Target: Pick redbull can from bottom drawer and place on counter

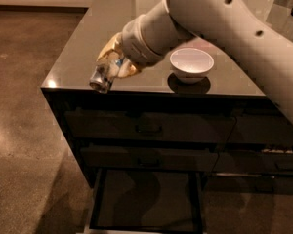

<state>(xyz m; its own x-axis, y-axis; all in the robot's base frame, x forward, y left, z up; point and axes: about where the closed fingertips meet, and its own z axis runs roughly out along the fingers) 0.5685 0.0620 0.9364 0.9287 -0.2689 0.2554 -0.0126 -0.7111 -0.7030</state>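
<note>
Gripper [113, 66] up over the front left part of the counter [112, 23], clenched around the redbull can [101, 77]. Holds the can tipped over, with one round end poking out past the front edge. Not standing on the top yet, by the look of it. Down below, bottom drawer [146, 199] pulled open, with nothing to see on its dark floor. White bowl [191, 62] sitting on the counter off to the side, apart from the can, close under the big white arm [224, 28].

Could go wrong in a few ways. If let go now, so near the edge and so tipped: likely a fall to the ground, or back down into the drawer. If set down tipped: likely a roll, right off the edge. Best to turn upright first and move further in over the top. If swung in too fast: maybe a bump against the bowl.
</note>
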